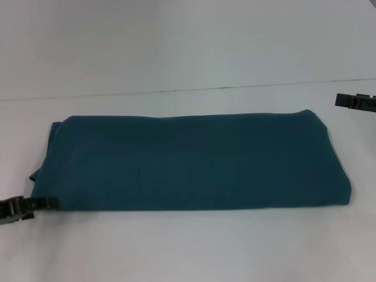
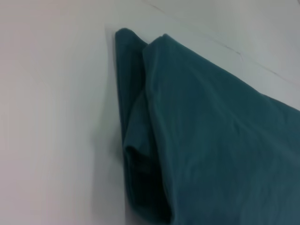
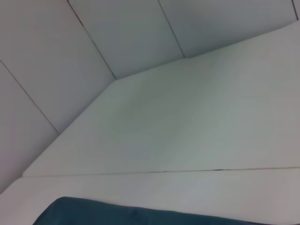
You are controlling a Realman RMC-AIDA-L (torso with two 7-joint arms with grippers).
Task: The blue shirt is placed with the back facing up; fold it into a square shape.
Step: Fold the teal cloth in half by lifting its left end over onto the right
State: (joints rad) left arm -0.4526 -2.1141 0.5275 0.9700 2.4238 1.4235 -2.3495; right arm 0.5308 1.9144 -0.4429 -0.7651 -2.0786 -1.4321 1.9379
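Shirt folded to a long band, one crosswise fold short of square.

The soft dark teal-blue shirt (image 1: 191, 161) lies mid-tabletop (image 1: 188, 247), long axis left to right. The left gripper (image 1: 51, 203) touches its near-left corner; the right gripper (image 1: 339, 100) hangs apart beyond the far-right corner. Both grippers' jaws are open.

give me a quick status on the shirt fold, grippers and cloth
Left gripper at shirt's near-left corner; right gripper off its far-right corner, clear. Blue shirt folded into a long rectangle, not yet square. Nothing in the way.
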